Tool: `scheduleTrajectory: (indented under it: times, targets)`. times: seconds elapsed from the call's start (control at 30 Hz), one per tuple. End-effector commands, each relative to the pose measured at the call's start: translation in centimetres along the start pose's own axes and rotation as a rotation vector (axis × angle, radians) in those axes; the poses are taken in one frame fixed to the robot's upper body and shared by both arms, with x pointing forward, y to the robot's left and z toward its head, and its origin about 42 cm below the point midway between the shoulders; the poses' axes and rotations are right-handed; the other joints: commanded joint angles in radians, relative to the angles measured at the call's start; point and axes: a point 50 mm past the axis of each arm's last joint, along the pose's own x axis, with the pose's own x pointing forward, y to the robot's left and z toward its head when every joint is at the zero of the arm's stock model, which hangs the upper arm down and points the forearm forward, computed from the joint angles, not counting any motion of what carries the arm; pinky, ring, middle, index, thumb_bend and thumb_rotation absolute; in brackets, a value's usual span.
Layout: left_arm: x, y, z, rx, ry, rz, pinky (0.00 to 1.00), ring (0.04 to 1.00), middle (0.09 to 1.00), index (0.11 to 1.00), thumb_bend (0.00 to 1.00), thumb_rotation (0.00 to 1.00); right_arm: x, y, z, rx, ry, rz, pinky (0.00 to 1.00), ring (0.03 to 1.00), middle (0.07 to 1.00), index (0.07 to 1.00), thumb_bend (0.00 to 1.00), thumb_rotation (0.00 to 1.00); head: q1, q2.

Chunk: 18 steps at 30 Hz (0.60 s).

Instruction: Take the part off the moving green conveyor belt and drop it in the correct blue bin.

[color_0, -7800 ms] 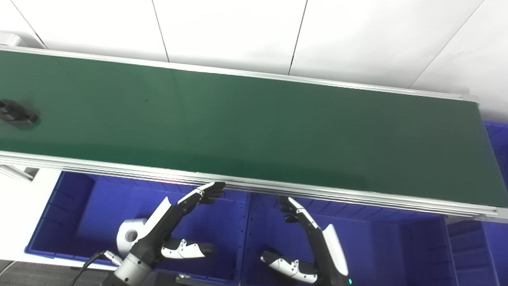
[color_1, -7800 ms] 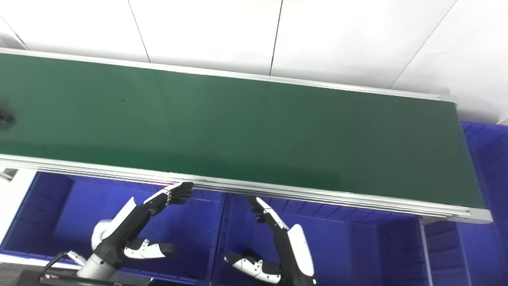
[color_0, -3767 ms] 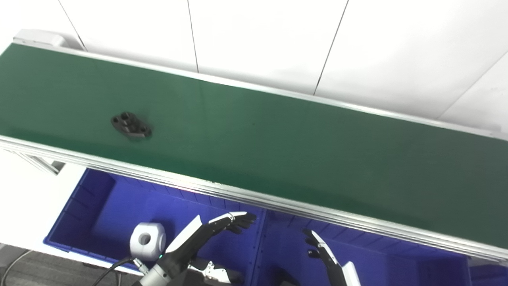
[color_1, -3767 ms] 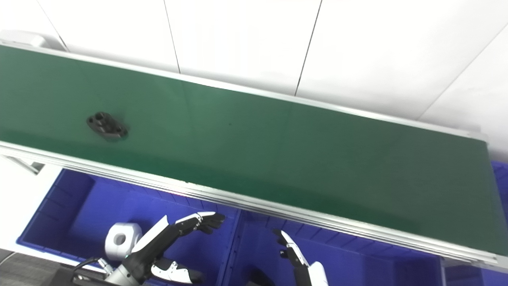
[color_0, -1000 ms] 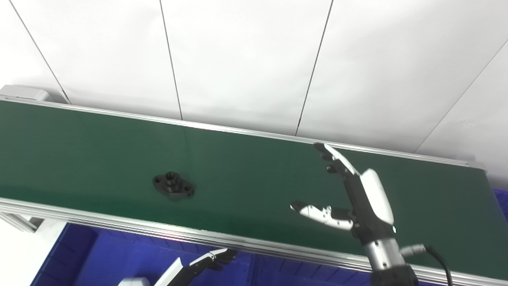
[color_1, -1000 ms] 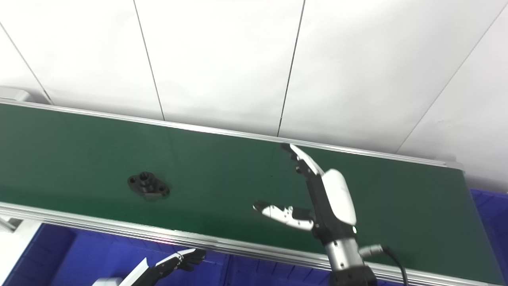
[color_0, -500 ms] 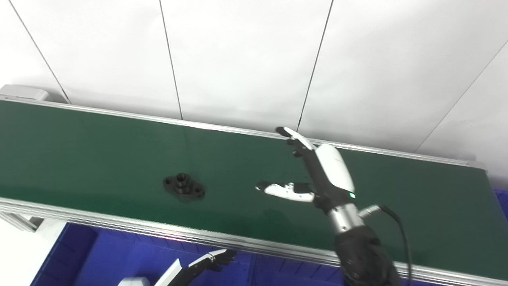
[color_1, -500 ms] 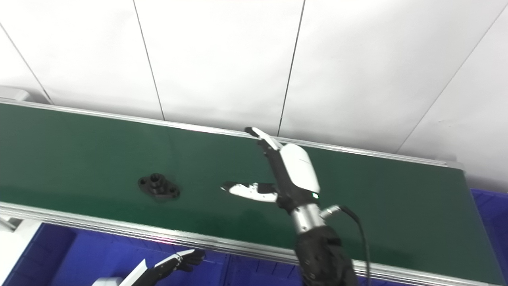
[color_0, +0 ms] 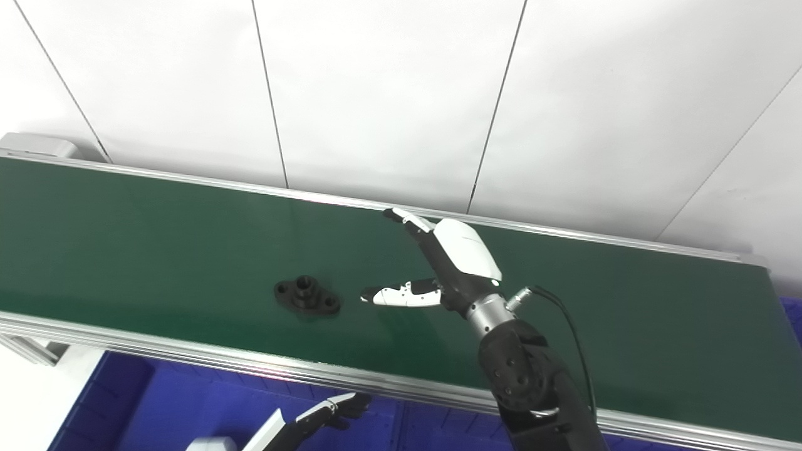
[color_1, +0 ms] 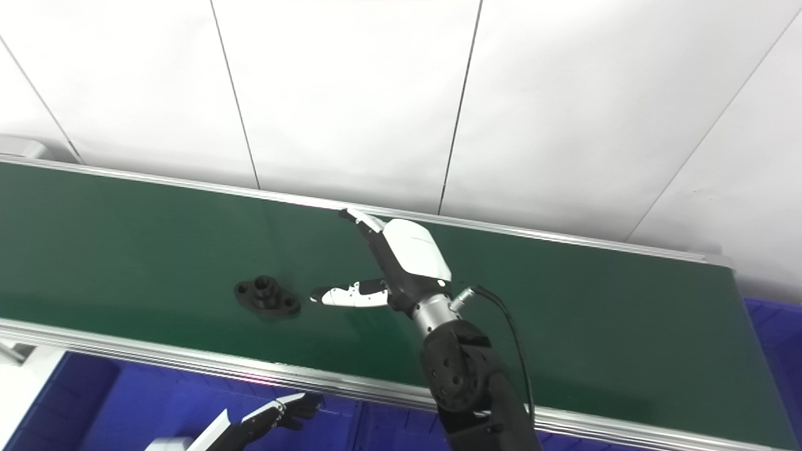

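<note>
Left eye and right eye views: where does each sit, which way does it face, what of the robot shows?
Left eye view: on the head, looking down and forward across the belt to the wall; shows the right hand, open near the part, and the left hand low by the bin.
Right eye view: beside it, a little to the right, same facing; same arm and hands.
Shared: belt, part, both hands, bin.
</note>
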Motion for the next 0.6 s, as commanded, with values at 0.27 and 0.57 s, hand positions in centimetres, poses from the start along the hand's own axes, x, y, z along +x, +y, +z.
scheduleTrajectory:
  times: [0.27, 0.57]
  targets:
    - [-0.3, 0.5, 0.8, 0.0, -0.044, 0.003, 0.77, 0.826, 0.848, 0.854, 0.77, 0.66, 2.7, 0.0, 2.4, -0.06, -0.044, 0.015, 0.82, 0.864, 0.883, 0.887, 0.84, 0.47, 0.011, 0.008]
    - [-0.3, 0.4, 1.0, -0.008, -0.045, 0.008, 0.77, 0.824, 0.847, 0.854, 0.77, 0.65, 3.6, 1.1, 3.1, -0.137, -0.053, 0.057, 0.83, 0.859, 0.876, 0.874, 0.84, 0.45, 0.015, 0.017]
